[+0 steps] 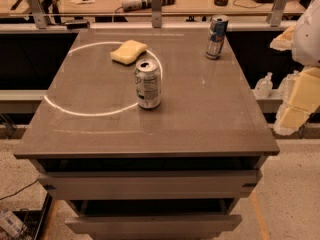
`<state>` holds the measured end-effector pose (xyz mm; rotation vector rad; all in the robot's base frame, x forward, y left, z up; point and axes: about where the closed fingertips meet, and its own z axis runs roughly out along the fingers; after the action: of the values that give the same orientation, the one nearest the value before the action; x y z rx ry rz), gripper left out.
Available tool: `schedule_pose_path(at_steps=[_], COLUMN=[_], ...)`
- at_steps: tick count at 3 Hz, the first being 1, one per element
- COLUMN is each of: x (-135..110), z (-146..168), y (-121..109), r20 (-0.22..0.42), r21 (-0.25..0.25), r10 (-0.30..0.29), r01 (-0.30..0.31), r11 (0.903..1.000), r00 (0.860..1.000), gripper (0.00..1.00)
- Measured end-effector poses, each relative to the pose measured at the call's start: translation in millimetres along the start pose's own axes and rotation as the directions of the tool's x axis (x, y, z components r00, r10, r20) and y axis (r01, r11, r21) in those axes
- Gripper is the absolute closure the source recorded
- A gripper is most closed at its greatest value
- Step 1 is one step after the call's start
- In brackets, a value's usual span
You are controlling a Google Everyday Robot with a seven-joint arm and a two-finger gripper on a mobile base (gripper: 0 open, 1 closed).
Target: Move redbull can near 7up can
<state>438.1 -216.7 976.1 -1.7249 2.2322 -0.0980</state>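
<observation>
The redbull can (216,37), slim and blue-and-silver, stands upright near the back right corner of the grey-brown table (200,119). The 7up can (148,83), wider and pale silvery-green with a white print panel and an opened silver top, stands upright near the table's middle. The two cans are well apart. My gripper (296,106), pale yellow below a white arm segment (307,31), hangs at the right edge of the view, off the table's right side and level with its middle. It touches neither can and holds nothing that I can see.
A yellow sponge (128,51) lies behind and left of the 7up can. A low rail with metal posts (156,6) runs along the table's back edge, with a cluttered desk beyond. Small plastic bottles (263,85) stand on a ledge to the right. Two drawers (150,184) sit below.
</observation>
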Motion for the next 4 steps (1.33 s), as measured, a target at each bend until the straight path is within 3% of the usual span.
schedule_pose_path(at_steps=[1, 2, 3, 4], x=[0.0, 7.0, 30.9, 58.0], z=[0.0, -1.6, -0.4, 13.8], y=[0.0, -9.4, -17.8, -10.3], r20=[0.000, 0.038, 0.113, 0.212], r21=[0.000, 0.042, 0.114, 0.154], r10=[0.000, 0.105, 0.293, 0.417], r01=[0.000, -0.106, -0.305, -0.451], r11=[1.0000, 0.9935, 0.9454, 0.8789], r00=[1.000, 0.994, 0.949, 0.884], gripper=[0.00, 0.00, 0.00, 0.00])
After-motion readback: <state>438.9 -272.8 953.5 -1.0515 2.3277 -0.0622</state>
